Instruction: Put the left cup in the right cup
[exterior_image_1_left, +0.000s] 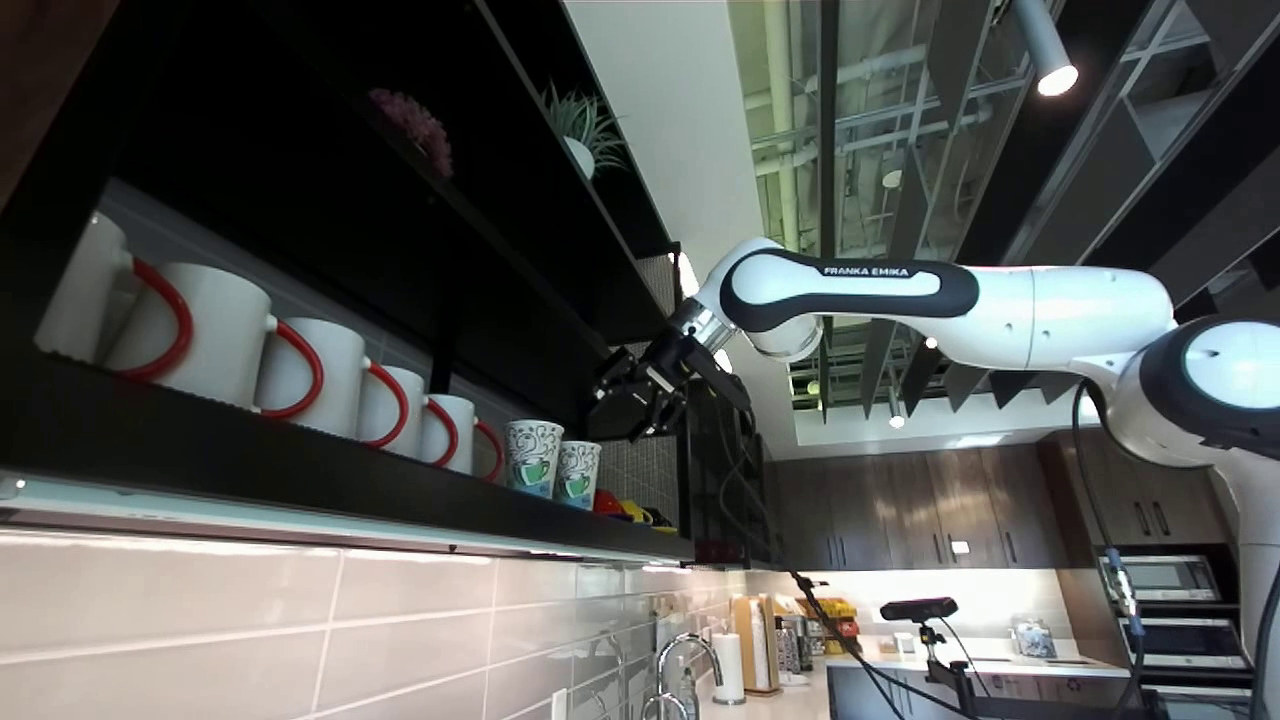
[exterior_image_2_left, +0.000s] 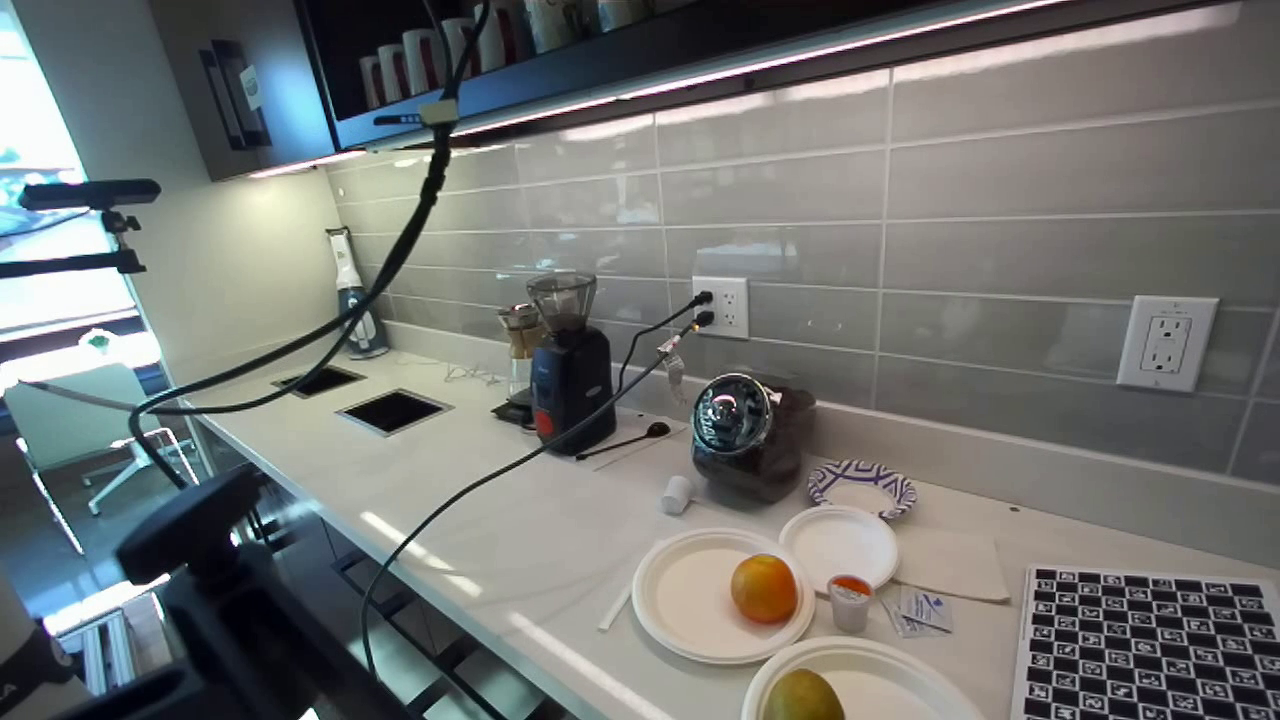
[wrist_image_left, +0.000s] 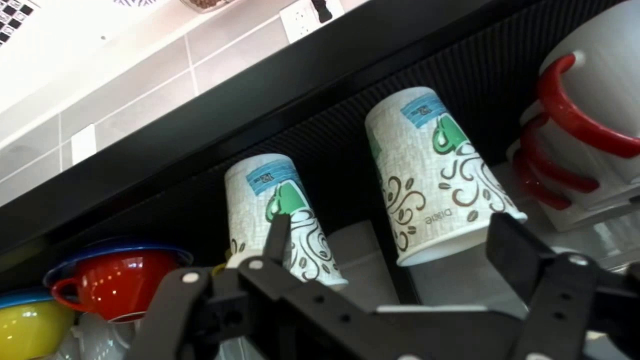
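Hovering gripper (wrist_image_left: 392, 236): gaping wide, holding nothing
Left cup (wrist_image_left: 440, 175): standing ahead, likely needing centring, then gentle squeezing

ppr cups (wrist_image_left: 440, 175): matt | mugs (wrist_image_left: 607, 65): glossy cer. | shelf liner (wrist_image_left: 492, 75): ribbed

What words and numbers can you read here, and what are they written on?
"FRANKA EMIKA" on the robot arm.
"Dixie" on the paper cup beside the red-handled mugs.
Too small or blurred: the blue labels on that and the other paper cup, the counter packet, the cabinet sticker.
No number reads clearly.
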